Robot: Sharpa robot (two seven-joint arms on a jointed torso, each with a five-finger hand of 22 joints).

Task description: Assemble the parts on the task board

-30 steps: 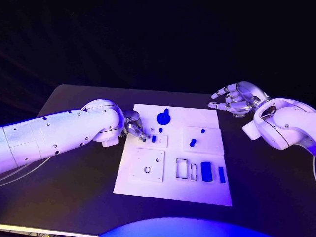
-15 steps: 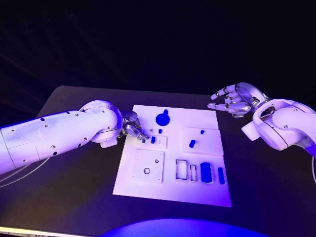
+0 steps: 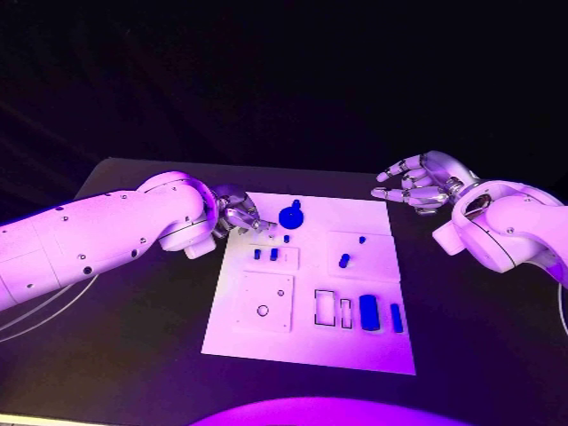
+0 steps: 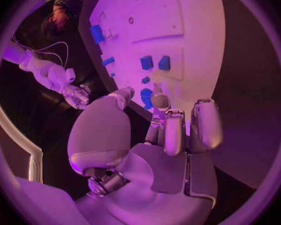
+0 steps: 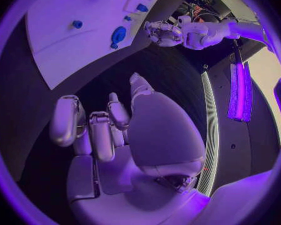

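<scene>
While the left hand (image 3: 240,216) is hovering with empty, loosely spread fingers over the flat white plastic task board (image 3: 312,337) on the black desk (image 3: 130,355), the right hand (image 3: 419,182) is waiting with empty, half-curled fingers, and several small blue plastic parts (image 3: 368,311) are lying loose, so I am judging much work is left.

From where I stand, no writing, label, brand, number or sign can be read anywhere, not on the white board (image 3: 312,337) nor on the small blue pieces (image 3: 368,311) lying on it.
</scene>
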